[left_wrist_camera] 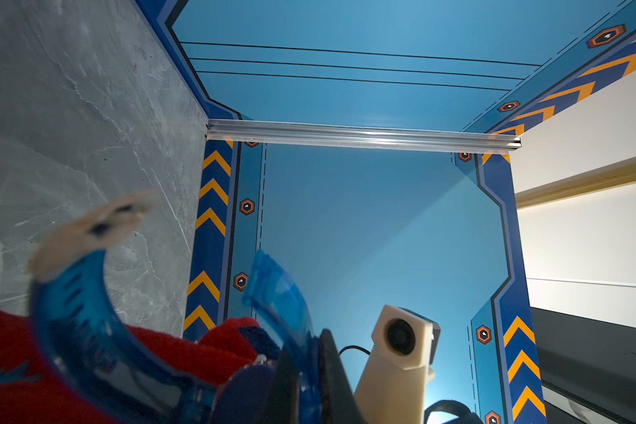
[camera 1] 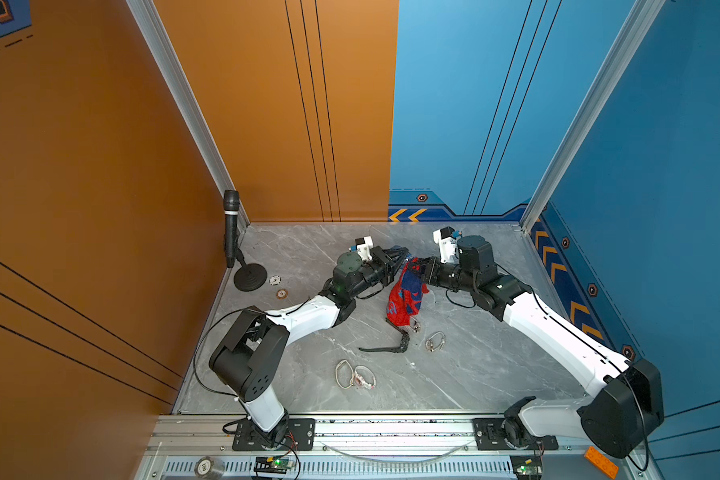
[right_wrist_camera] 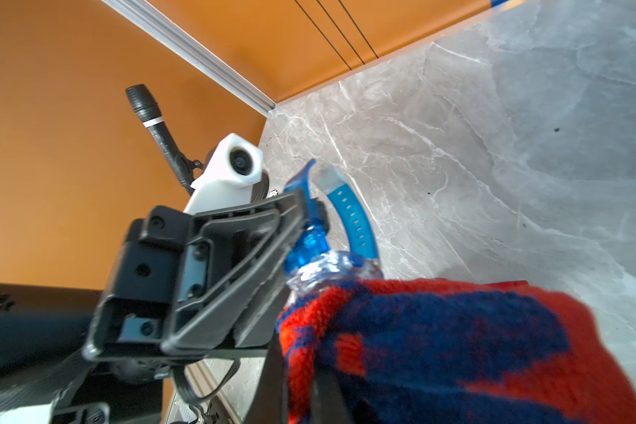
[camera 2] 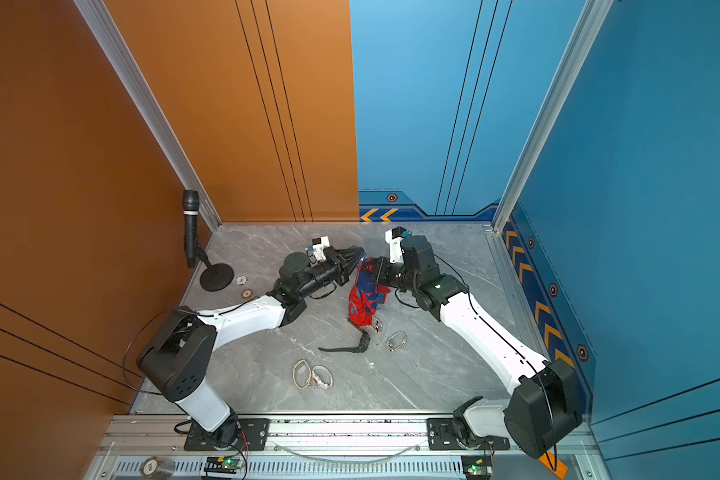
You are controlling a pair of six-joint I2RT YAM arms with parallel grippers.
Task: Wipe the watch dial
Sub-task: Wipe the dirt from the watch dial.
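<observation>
Left claw (camera 1: 404, 254) clamps translucent blue perforated-strap watch (right_wrist_camera: 353, 220); right claw (camera 1: 420, 266) clenched on fuzzy red-blue knit cloth (camera 1: 406, 301) draping toward 6 o'clock.

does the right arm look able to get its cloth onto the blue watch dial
Probably yes: the right tool, shut on the cloth, sits against the blue watch held in the left tool, nothing between them; the cloth hides the contact.

We find open table (camera 1: 495, 365) front right; a black watch (camera 1: 404, 343) and pale bands (camera 1: 355, 376) clutter the middle, a microphone (camera 1: 231, 228) guards the far-left corner.
</observation>
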